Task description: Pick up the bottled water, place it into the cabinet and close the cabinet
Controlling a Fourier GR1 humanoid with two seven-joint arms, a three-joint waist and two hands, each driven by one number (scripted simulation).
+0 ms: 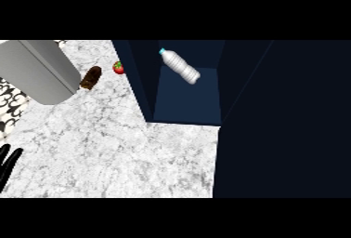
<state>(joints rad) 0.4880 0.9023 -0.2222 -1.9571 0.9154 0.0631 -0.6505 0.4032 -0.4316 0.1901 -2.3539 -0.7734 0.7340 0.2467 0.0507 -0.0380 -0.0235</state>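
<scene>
The bottled water [180, 66], clear with a light blue cap, lies tilted inside the dark blue cabinet [188, 102], cap toward the back left. Nothing touches the bottle. The cabinet's front is open toward the marble counter [116, 148]. A broad dark panel [288, 135], apparently the cabinet's door or side, fills the right of the view. My left hand [8, 160] rests at the lower left edge with straight black fingers up, far from the bottle. My right hand is out of sight.
A large grey rounded object [41, 69] stands at the back left of the counter. Beside it lie a brown oblong item [90, 77] and a small red fruit [119, 68], close to the cabinet's left wall.
</scene>
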